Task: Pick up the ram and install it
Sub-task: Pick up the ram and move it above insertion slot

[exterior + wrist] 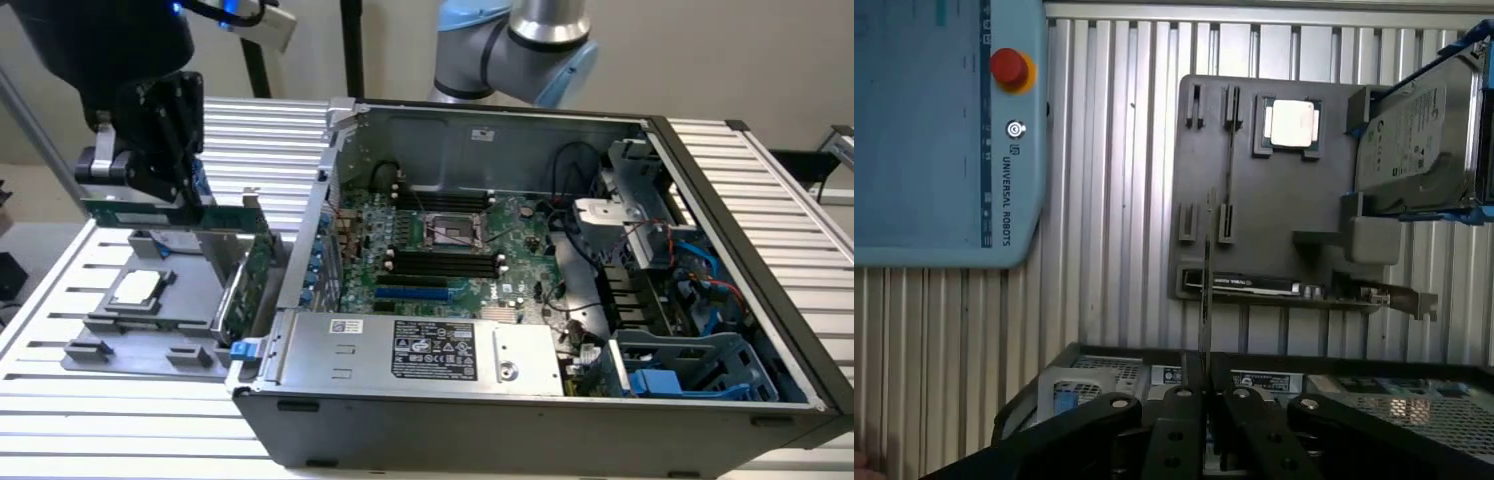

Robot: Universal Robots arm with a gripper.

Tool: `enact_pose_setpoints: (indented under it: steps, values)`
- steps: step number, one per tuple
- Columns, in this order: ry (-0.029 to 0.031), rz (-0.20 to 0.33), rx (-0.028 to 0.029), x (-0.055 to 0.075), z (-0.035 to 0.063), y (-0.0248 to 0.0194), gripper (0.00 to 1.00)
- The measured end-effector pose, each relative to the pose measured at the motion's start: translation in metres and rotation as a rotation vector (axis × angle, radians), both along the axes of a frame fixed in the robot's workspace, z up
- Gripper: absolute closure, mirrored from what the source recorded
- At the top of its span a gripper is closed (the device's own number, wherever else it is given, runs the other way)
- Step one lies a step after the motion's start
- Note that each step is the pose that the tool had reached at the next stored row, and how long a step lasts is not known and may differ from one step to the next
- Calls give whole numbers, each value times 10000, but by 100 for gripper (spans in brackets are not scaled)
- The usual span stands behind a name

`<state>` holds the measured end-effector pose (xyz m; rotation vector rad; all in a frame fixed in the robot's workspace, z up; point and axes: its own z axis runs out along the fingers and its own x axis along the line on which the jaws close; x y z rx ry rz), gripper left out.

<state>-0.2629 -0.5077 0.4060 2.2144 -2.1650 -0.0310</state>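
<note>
Jaws clamped on the ram (134, 210), gripper (1204, 385) hanging outside the computer case (534, 420), off its exterior-view left wall.
Pick-up done, install not yet; needing edge squared to memory slots (441, 262) inside the case.

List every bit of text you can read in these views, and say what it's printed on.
"UNIVERSAL ROBOTS": on the pale blue teach pendant.
Print on the power supply label: too small to read.
Print on the hard drive label: blurred, unreadable.
Any print on the ram: none readable.
</note>
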Motion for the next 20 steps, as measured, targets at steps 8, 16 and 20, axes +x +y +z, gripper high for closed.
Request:
enact_pose_setpoints:
  steps: [8,16,20]
  values:
    - [14,-1,-1,363,121,5,86]
    - [10,0,5,678,125,47,86]
    - [-39,0,21,785,125,78,86]
